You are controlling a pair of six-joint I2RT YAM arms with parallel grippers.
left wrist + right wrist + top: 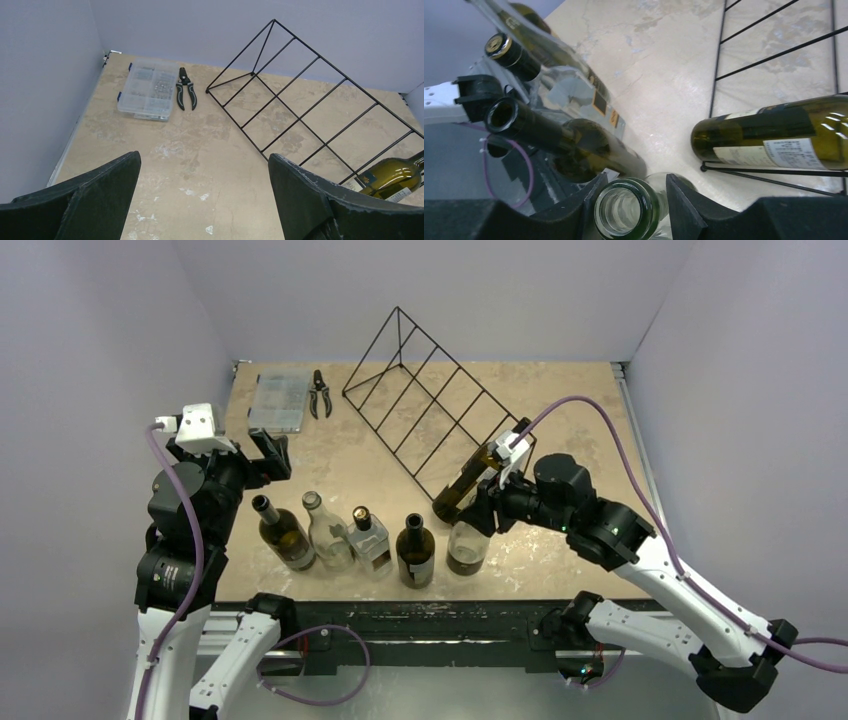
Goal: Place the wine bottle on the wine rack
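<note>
The black wire wine rack (430, 410) (300, 100) (719, 65) stands at the back of the table. One green wine bottle (465, 485) (395, 175) (774, 140) lies in its nearest slot. A clear-green wine bottle (467, 545) (626, 207) stands upright at the right end of the front row. My right gripper (485, 510) (636, 176) straddles its neck: the left finger (589, 200) touches the rim and a narrow gap shows beside the right one. My left gripper (272, 455) (205, 155) hangs wide open and empty over bare table at the left.
Left of that bottle stand a dark bottle (415, 550), a square clear one (370, 537), a clear one (328, 530) and another dark one (285, 535). A plastic parts box (278, 402) (147, 90) and pliers (321, 392) (185, 89) lie at the back left.
</note>
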